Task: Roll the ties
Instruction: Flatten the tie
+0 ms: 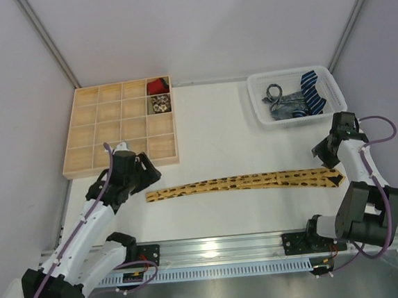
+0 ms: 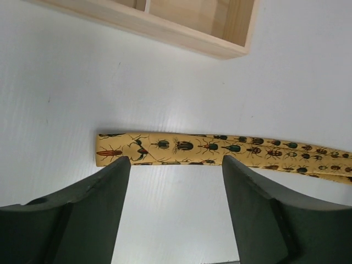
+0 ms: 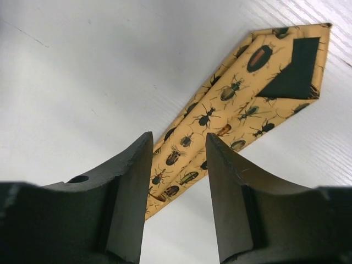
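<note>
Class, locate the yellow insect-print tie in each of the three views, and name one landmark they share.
Top external: yellow tie lies flat, lower centre.
Left wrist: its narrow end, mid-frame.
Right wrist: its wide pointed end, upper right.
Shared landmark: the white table.

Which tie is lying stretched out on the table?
The yellow insect-print tie; the navy striped tie and the grey tie lie bunched inside the white basket.

Light: bright, even, overhead; table (image 1: pixel 211 127) near white
Shadows: thin, soft, along the yellow tie (image 2: pixel 181 146)
Glare: mild on table
Focus: my left fingers (image 2: pixel 82 214) and right fingers (image 3: pixel 126 192) dark, slightly soft; tie print sharp
</note>
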`<state>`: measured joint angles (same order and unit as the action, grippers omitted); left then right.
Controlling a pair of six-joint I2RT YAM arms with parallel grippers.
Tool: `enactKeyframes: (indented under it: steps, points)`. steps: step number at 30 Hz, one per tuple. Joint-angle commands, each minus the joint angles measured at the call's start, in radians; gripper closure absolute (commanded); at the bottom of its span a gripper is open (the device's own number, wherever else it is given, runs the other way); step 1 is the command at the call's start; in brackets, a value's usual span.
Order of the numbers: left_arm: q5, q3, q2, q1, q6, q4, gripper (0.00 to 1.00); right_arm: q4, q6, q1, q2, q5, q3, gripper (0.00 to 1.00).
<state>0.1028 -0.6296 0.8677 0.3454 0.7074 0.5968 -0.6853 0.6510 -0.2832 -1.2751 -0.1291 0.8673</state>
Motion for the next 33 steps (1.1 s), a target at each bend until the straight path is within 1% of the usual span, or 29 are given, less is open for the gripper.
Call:
enactKeyframes:
  steps: [1, 3, 4, 6, 7, 8, 9, 10, 12, 13, 14, 15, 16, 19, 26, 31, 33]
  points:
    - [0.006, -0.093, 0.017, 0.004, -0.014, 0.084, 0.25, 0.07, -0.03, 0.01, -0.049, 0.094, 0.001, 0.54]
    - [-0.027, -0.14, 0.069, 0.004, -0.023, 0.101, 0.25, 0.064, -0.034, 0.018, -0.055, 0.073, 0.016, 0.54]
    - [-0.046, -0.15, 0.083, 0.006, -0.031, 0.097, 0.25, 0.05, -0.03, 0.015, -0.059, 0.015, 0.03, 0.55]
    - [-0.093, -0.168, 0.096, 0.006, -0.045, 0.071, 0.29, 0.066, -0.039, -0.023, -0.072, -0.004, 0.041, 0.55]
    - [-0.125, -0.167, 0.088, 0.012, -0.049, 0.057, 0.35, 0.06, -0.019, -0.037, -0.082, -0.065, 0.058, 0.55]
    - [-0.147, -0.162, 0.079, 0.014, -0.054, 0.032, 0.39, 0.059, -0.013, -0.056, -0.11, -0.088, 0.062, 0.55]
    - [-0.205, -0.145, 0.064, 0.018, -0.055, -0.029, 0.42, 0.064, -0.011, -0.059, -0.124, -0.098, 0.068, 0.55]
    - [-0.224, -0.144, 0.06, 0.024, -0.051, -0.052, 0.49, 0.078, 0.004, -0.059, -0.135, -0.125, 0.073, 0.55]
    - [-0.239, -0.172, 0.08, 0.053, -0.04, -0.068, 0.57, 0.11, 0.021, -0.063, -0.15, -0.147, 0.058, 0.57]
    - [-0.227, -0.192, 0.114, 0.099, -0.039, -0.062, 0.61, 0.156, 0.025, -0.07, -0.156, -0.147, 0.047, 0.58]
    - [-0.209, -0.214, 0.129, 0.128, -0.039, -0.045, 0.62, 0.17, 0.042, -0.076, -0.162, -0.149, 0.035, 0.58]
    - [-0.187, -0.26, 0.145, 0.157, -0.036, -0.011, 0.62, 0.181, 0.042, -0.085, -0.18, -0.144, 0.035, 0.59]
    - [-0.146, -0.278, 0.165, 0.211, -0.028, 0.006, 0.62, 0.196, 0.041, -0.086, -0.188, -0.136, 0.036, 0.6]
    - [-0.12, -0.291, 0.156, 0.279, 0.0, 0.011, 0.61, 0.216, 0.03, -0.099, -0.216, -0.136, 0.042, 0.6]
    - [-0.135, -0.236, 0.165, 0.311, 0.035, -0.009, 0.59, 0.233, 0.024, -0.125, -0.282, -0.115, 0.03, 0.62]
    - [-0.127, -0.251, 0.171, 0.316, 0.014, -0.012, 0.59, 0.237, 0.019, -0.134, -0.296, -0.092, -0.004, 0.63]
    - [-0.124, -0.26, 0.182, 0.314, 0.003, -0.009, 0.58, 0.228, 0.019, -0.134, -0.294, -0.09, -0.01, 0.67]
